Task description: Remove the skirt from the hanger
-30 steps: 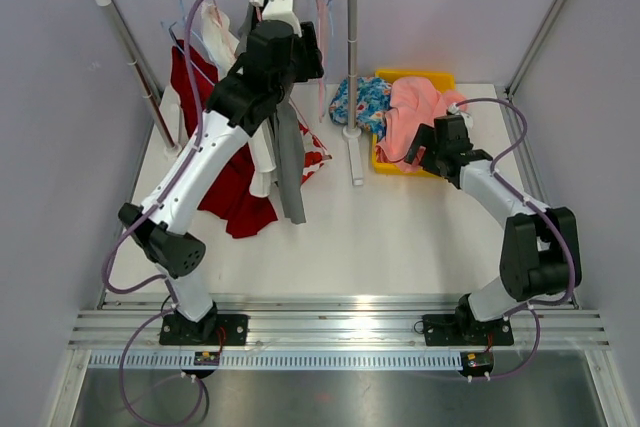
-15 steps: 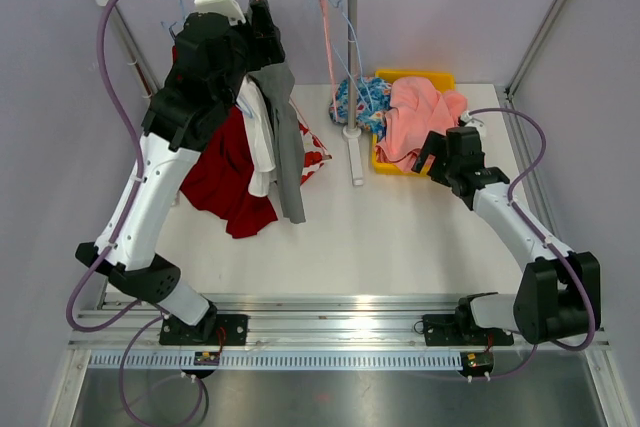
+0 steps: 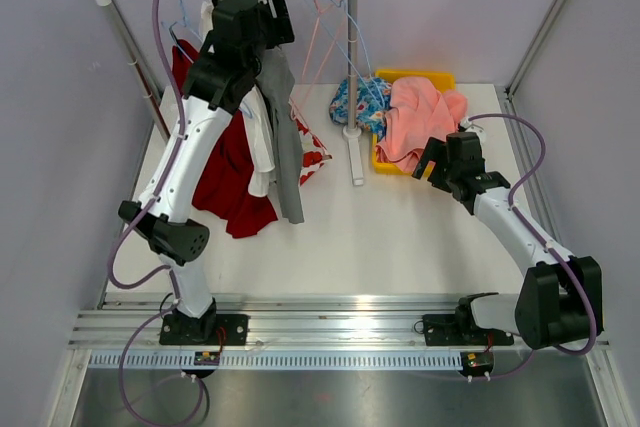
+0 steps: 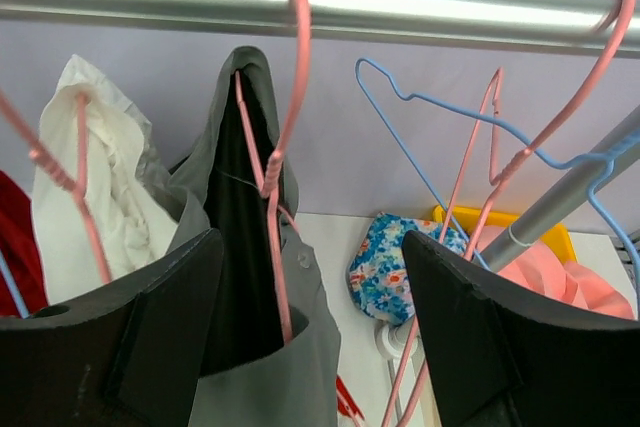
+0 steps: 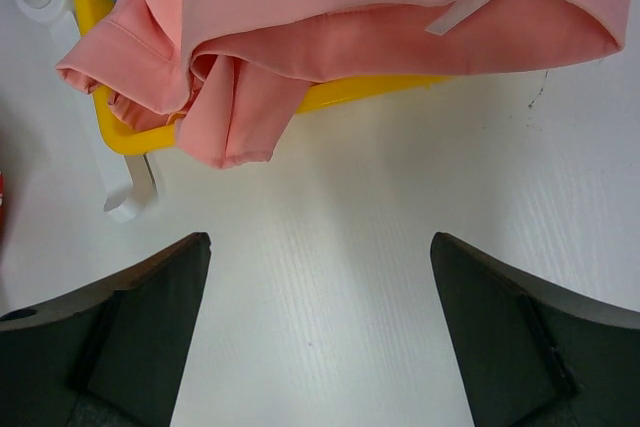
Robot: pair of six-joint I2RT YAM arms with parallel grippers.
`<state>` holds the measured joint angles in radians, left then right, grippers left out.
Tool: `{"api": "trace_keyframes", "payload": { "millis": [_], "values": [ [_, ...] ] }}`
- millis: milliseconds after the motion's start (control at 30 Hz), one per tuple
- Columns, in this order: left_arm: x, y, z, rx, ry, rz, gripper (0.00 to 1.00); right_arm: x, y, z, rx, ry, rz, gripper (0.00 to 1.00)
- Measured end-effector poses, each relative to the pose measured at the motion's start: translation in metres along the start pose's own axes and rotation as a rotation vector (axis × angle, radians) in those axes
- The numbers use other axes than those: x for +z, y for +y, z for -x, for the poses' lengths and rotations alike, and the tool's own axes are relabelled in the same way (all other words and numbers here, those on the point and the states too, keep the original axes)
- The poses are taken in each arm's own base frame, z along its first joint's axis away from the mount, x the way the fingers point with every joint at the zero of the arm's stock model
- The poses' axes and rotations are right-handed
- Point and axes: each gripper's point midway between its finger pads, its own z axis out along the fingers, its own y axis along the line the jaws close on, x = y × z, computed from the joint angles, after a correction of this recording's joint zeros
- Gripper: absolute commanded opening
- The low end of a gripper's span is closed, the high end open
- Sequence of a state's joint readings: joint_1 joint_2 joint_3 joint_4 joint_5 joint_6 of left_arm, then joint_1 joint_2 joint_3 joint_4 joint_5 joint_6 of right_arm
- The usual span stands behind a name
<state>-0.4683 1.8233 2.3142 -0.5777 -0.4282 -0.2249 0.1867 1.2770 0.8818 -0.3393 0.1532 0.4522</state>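
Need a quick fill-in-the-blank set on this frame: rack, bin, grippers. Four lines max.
The grey garment hangs on a ___ hanger.
The bin holding the pink cloth is ___.
The left gripper and the right gripper both have their jaws ___.
The empty hangers on the rail are pink and ___.
Missing words: pink; yellow; open; blue.
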Motion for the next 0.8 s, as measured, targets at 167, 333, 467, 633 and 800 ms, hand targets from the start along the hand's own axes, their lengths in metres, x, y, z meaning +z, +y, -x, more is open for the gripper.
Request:
{"api": "trace_keyframes", "payload": {
  "millis": [167, 333, 467, 633, 800],
  "values": [
    [0.015, -0.002, -0.002, 0.008, -0.015, 0.002, 0.68, 0.0, 0.001, -0.001, -0.001, 0.002, 0.004, 0.99],
    [0.027, 0.004, -0.009, 0.014, -0.01, 0.022, 0.59, 0.0, 0.002, -0.001, -0.003, 0.005, 0.01, 0.99],
    [0.033, 0.011, -0.011, 0.015, -0.007, 0.037, 0.51, 0.0, 0.003, -0.001, -0.003, 0.005, 0.015, 0.99],
    [0.036, 0.019, -0.011, 0.004, -0.007, 0.051, 0.3, 0.0, 0.003, -0.001, -0.002, 0.004, 0.016, 0.99],
    [0.04, 0.023, -0.014, 0.004, 0.001, 0.055, 0.29, 0.001, 0.003, 0.0, -0.002, 0.002, 0.018, 0.99]
  ]
}}
